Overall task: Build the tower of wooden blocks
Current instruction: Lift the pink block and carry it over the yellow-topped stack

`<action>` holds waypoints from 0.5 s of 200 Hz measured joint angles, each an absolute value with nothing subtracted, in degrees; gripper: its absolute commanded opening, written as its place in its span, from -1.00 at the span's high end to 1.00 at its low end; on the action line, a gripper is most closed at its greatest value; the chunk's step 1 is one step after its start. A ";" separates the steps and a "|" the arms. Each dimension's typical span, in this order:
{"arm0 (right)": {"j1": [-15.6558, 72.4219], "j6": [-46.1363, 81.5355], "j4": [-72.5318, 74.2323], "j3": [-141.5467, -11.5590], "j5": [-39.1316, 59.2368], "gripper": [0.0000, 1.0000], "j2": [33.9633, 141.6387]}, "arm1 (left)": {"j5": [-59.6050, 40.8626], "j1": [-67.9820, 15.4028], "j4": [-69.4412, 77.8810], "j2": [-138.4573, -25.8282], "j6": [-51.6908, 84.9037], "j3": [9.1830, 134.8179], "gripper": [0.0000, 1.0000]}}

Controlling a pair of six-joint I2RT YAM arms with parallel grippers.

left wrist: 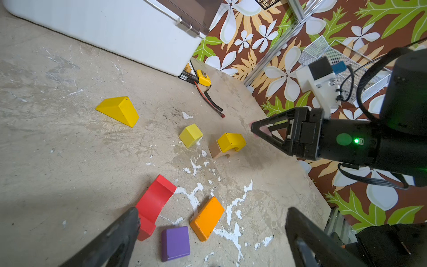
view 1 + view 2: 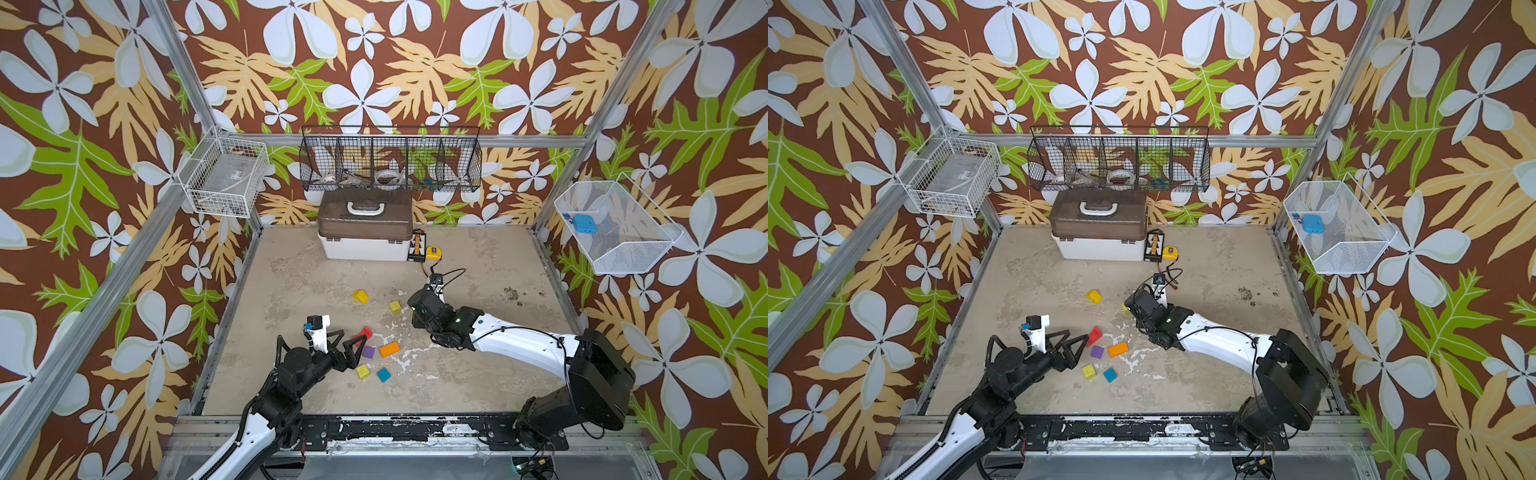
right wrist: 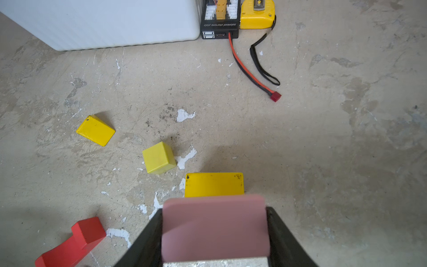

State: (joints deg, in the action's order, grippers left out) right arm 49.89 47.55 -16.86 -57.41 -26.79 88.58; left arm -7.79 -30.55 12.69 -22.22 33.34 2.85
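My right gripper [image 3: 215, 208] is shut on a pink block [image 3: 215, 228], held close beside and slightly above the tower [image 1: 231, 142]. The tower is a yellow arch block [image 3: 214, 184] on a plain wood block [image 1: 215, 150]. Loose wood blocks lie around it: a yellow wedge [image 2: 360, 296], a yellow cube [image 2: 395, 306], a red arch [image 1: 154, 203], an orange slab [image 1: 207, 218], a purple block [image 1: 175, 242], a yellow-green cube [image 2: 363, 371] and a teal block [image 2: 384, 375]. My left gripper [image 1: 213, 216] hangs open over the purple and orange blocks, holding nothing.
A white box with a brown lid [image 2: 365, 230] stands at the back. Next to it are a black charger board [image 3: 219, 19] with a red-black lead and a yellow tape measure [image 3: 257, 15]. Wire baskets hang on the walls.
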 measured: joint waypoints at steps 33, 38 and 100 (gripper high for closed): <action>49.63 47.20 -17.28 -59.90 -25.85 0.25 92.36 | -7.79 -30.55 12.67 -22.22 33.36 2.85 -1.00; 49.54 47.07 -17.41 -60.16 -25.76 0.25 92.84 | -7.79 -30.55 12.67 -22.22 33.36 2.85 -1.00; 49.12 46.83 -17.82 -61.19 -25.50 0.11 95.29 | -7.77 -30.55 12.67 -22.39 33.39 2.85 -1.00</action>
